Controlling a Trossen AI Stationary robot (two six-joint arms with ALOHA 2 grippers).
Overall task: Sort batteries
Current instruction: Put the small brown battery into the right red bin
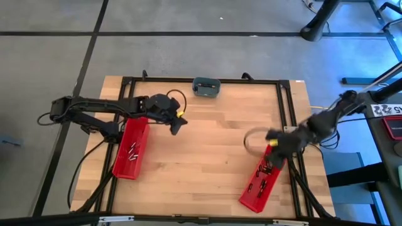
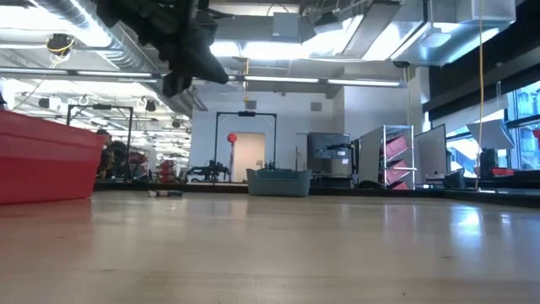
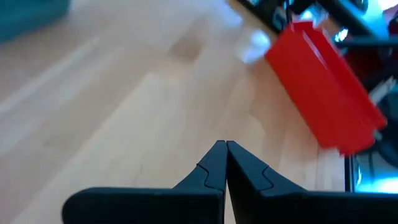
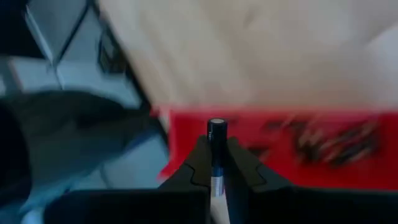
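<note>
While pinched upright in right claw [image 4: 217, 177]: one battery [image 4: 216, 149], poised over right-hand red bin [image 1: 262, 182] holding more batteries [image 1: 264, 172]. Step: delivery. Next: release above bin. Left claw [image 3: 225, 163] clenched empty above worktop [image 1: 207, 138], beside left bin [image 1: 131, 147].

Smooth wooden table [image 1: 207, 138], glossy plastic bins [image 1: 131, 149]

You are looking at a wooden bench [image 1: 207, 138] carrying two red bins, one lying left [image 1: 131, 148], one right [image 1: 263, 181], and a grey-blue dish [image 1: 206, 86] sitting at its far edge.
</note>
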